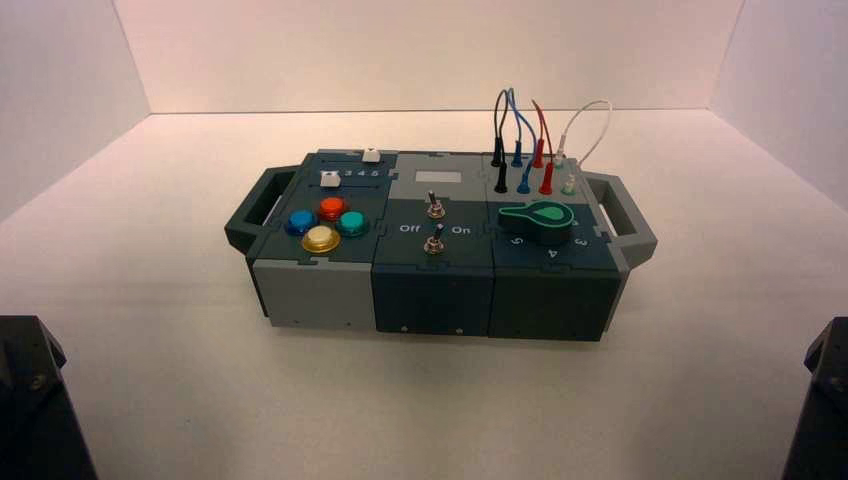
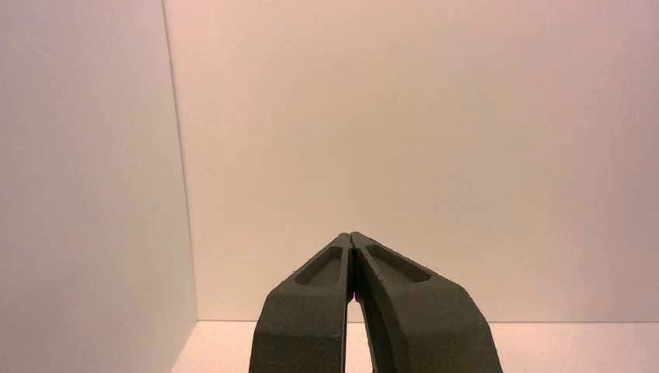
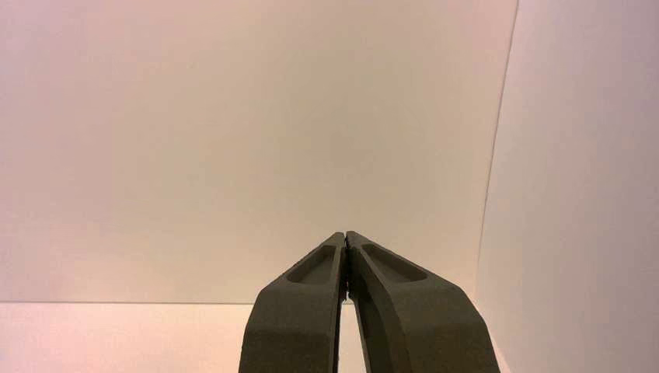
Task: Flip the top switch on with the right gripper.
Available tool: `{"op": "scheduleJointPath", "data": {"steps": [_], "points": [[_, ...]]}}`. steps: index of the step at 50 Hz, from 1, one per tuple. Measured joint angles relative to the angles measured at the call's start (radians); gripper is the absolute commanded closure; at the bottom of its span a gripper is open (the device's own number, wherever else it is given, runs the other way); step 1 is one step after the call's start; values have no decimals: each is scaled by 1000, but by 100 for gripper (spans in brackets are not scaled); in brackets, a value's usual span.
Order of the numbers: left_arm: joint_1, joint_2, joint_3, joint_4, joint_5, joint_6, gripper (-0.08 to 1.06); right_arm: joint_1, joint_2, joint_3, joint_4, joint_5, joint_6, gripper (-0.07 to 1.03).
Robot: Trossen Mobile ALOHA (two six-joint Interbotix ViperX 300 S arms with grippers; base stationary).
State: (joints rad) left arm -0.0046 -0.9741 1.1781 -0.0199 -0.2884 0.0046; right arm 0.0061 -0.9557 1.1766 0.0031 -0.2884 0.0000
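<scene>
The top switch (image 1: pixel 434 206) is a small metal toggle on the box's dark middle panel, just below a pale grey plate (image 1: pixel 438 178). A second identical toggle (image 1: pixel 434 242) stands between the "Off" and "On" lettering. The box does not show in either wrist view. My right gripper (image 3: pixel 345 233) is shut and empty, pointing at the bare back wall; only the arm's black base (image 1: pixel 820 400) shows at the high view's lower right corner, far from the box. My left gripper (image 2: pixel 351 234) is shut and empty, parked at the lower left (image 1: pixel 35 400).
The box (image 1: pixel 440 290) has grey handles at both ends. Its left part bears blue, red, green and yellow buttons (image 1: pixel 322 238) and two white sliders (image 1: pixel 330 179). Its right part bears a green knob (image 1: pixel 540 217) and looping wires (image 1: pixel 520 130). White walls enclose the table.
</scene>
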Motion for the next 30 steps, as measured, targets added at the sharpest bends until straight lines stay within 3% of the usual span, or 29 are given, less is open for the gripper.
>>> {"op": "scheduleJointPath", "data": {"steps": [17,30], "points": [[0,0,0,0,12,0,100,0,0,2,0,0,0,98],[-21,11,-2,0,80,-2,100,2,0,5,2,37,0,99]]}}
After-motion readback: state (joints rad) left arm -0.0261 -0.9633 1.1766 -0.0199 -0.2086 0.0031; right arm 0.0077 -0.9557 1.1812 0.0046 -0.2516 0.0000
